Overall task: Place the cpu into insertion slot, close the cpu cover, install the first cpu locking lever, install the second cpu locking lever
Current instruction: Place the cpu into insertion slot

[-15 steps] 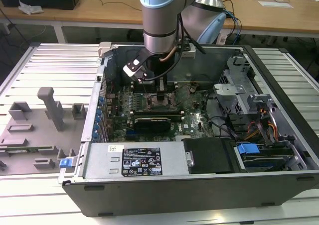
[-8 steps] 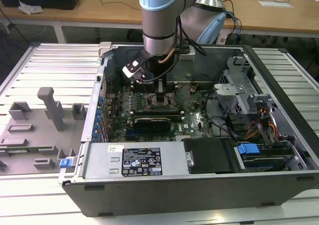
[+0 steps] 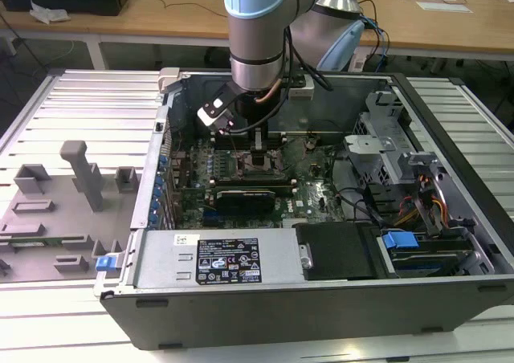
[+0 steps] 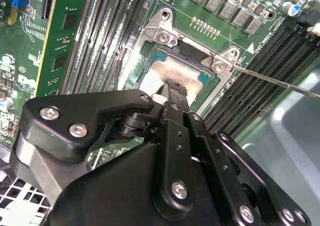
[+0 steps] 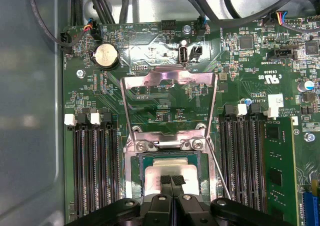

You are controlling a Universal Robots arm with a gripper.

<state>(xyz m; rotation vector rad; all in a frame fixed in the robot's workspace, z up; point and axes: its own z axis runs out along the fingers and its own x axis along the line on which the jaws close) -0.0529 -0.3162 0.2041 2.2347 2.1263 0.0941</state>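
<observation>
since cpu cover (image 5: 170, 79) stands open, clenched empty claw (image 5: 172, 180) rests on cpu (image 5: 157, 171), probably seating it in insertion slot (image 5: 131, 176).

My exterior view looks down from well back into the open computer case (image 3: 321, 315), while, close above the gripper (image 5: 172, 180), the first wrist view faces the motherboard (image 5: 150, 51) squarely and the second wrist view obliquely, both sharing the insertion slot (image 4: 141, 61).

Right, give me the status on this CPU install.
Done: the cpu lies in the insertion slot. In hand: the gripper, shut, sits at the chip's top. Left: the cpu cover is flipped open, and a locking lever sticks out unlatched.
</observation>
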